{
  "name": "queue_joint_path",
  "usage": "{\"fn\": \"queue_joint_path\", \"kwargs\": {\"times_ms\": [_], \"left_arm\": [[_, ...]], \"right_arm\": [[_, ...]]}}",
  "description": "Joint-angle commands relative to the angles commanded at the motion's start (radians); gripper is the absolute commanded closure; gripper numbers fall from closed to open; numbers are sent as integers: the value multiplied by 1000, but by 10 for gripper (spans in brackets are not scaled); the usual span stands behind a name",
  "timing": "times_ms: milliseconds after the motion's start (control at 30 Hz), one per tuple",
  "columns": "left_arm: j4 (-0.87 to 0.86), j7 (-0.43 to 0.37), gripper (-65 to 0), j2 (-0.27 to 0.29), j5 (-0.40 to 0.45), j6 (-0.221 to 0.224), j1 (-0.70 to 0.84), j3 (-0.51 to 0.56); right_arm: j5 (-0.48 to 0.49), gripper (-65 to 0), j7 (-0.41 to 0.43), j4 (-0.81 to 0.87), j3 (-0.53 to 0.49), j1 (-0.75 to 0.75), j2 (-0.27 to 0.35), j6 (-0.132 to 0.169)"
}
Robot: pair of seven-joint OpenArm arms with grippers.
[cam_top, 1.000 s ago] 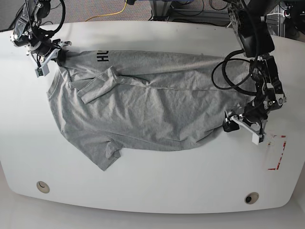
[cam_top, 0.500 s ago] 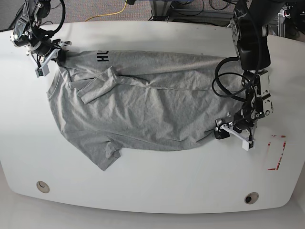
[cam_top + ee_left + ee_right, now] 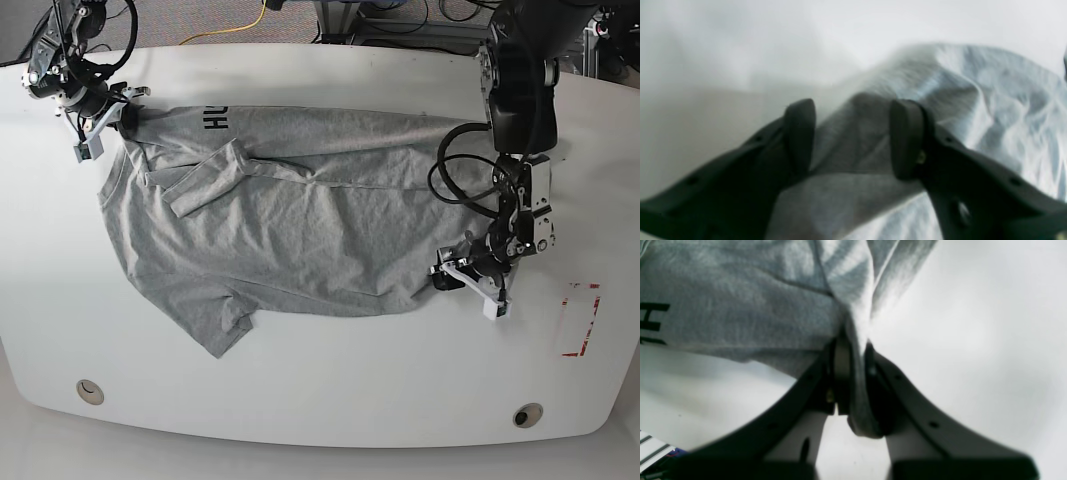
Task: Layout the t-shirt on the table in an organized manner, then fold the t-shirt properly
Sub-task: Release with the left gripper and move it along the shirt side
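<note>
Left wrist view: the left gripper point(image 3: 853, 140) is spread over soft grey shirt point(image 3: 940, 110) folds; right wrist view: the right gripper point(image 3: 853, 373) pinches bunched fabric; base view: shirt rumpled across the glossy table point(image 3: 320, 400) near a red mark point(image 3: 582, 320).

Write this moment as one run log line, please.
right gripper: shut on t-shirt corner | left gripper: open over hem | table: shirt partly spread
</note>
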Motion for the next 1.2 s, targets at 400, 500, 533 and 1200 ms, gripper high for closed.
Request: {"fn": "queue_joint_path", "kwargs": {"times_ms": [400, 500, 533, 1200], "left_arm": [[78, 20, -282, -21, 3, 0, 34, 5], [77, 20, -225, -25, 5, 3, 31, 26], [78, 20, -190, -26, 5, 6, 31, 31], [218, 58, 0, -161, 44, 2, 11, 84]], "right_arm": [[0, -33, 0, -2, 0, 5, 0, 0], [0, -33, 0, -3, 0, 5, 0, 0], [0, -33, 0, -5, 0, 6, 0, 0], [-8, -33, 0, -5, 2, 18, -26, 0]]}}
